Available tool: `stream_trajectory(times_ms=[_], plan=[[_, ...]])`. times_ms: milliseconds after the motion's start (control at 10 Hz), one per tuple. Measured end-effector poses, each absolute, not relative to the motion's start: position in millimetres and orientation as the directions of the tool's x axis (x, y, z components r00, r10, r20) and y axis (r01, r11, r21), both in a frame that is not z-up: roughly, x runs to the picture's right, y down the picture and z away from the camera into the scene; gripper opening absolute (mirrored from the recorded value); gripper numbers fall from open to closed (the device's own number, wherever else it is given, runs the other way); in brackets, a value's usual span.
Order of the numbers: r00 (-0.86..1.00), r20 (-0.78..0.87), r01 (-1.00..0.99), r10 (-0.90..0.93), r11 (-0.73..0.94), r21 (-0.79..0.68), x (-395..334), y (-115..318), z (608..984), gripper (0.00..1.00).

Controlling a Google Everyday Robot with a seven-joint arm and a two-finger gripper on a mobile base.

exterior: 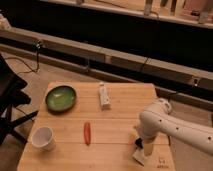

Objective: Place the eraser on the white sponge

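Observation:
The white sponge (pixel 140 157) is an off-white block near the table's front right edge. My gripper (pixel 143 146) hangs straight down over it from the white arm (pixel 165 122), which reaches in from the right. A small black shape (pixel 138 143) sits at the gripper's tip just above the sponge. It may be the eraser, but I cannot tell it apart from the gripper. I cannot tell whether it touches the sponge.
On the wooden table (pixel 120 125) stand a green plate (pixel 61 98) at the back left, a white capped tube (pixel 104 95) at the back middle, a thin orange-red stick (pixel 87 133) in the middle, and a white cup (pixel 43 138) at the front left.

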State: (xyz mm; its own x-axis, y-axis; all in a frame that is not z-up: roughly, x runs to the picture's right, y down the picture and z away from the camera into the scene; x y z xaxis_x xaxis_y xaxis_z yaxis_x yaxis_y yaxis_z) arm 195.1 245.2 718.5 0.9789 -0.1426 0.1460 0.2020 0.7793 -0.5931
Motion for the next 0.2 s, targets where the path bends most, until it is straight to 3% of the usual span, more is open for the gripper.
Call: stream_trajectory(times_ms=[200], plan=[[0.98,0.148,0.198,-0.137,0.785,-0.587,195.5,229.3,704.1,0.66]])
